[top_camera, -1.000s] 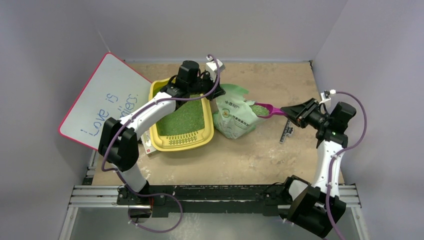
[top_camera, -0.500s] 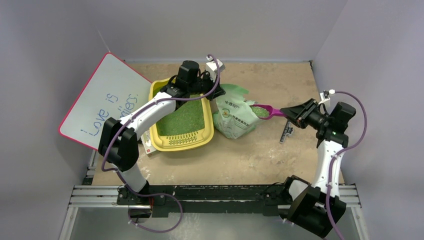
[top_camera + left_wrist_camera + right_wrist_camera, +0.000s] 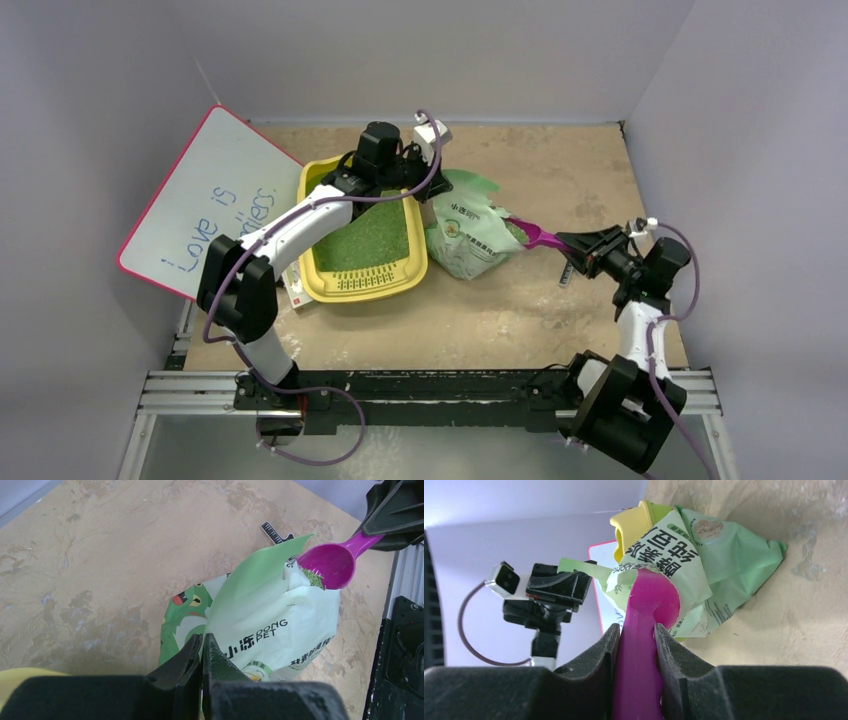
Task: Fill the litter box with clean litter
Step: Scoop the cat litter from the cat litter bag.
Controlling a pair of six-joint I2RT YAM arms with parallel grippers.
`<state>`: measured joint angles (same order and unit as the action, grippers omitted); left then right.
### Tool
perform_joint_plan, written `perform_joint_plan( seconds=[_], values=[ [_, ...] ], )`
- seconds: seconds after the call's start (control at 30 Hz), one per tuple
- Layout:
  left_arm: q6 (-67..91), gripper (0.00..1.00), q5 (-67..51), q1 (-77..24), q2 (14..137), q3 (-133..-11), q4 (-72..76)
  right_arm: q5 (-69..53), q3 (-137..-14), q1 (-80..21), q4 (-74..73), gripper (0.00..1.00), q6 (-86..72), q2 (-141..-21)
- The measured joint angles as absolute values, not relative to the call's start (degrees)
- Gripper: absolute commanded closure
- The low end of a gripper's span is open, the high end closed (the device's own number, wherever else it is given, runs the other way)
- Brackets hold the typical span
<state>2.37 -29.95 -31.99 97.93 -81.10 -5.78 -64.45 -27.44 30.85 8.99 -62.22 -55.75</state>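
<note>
Over the last second the right gripper (image 3: 588,246) has been brought lower and nearer the table's front edge. The purple plastic scoop (image 3: 537,235), clamped by its handle between the closed fingers, is held bowl-up in the mouth of the pale green crinkled printed bag (image 3: 468,236). The bag's upper edge is pinched by the closed left gripper (image 3: 202,649), which has not shifted. The yellow rectangular plastic litter box (image 3: 318,283) lies just beside the bag, its floor already covered by fine green clean litter (image 3: 375,238). Another scoopful is judged to be under way, so filling appears well advanced but unfinished.
</note>
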Motion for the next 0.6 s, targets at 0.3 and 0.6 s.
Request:
perform_joint_plan(
  seconds=[0.3, 0.6],
  values=[
    [2.4, 1.0, -30.0, -32.0, 97.9, -81.1, -5.6, -64.1, -20.5, 28.4, 31.0, 1.0, -80.8, -55.8],
    [2.4, 1.0, -30.0, -32.0, 97.9, -81.1, -5.1, -62.3, -18.9, 26.9, 36.0, 1.0, -84.8, -56.5]
  ],
)
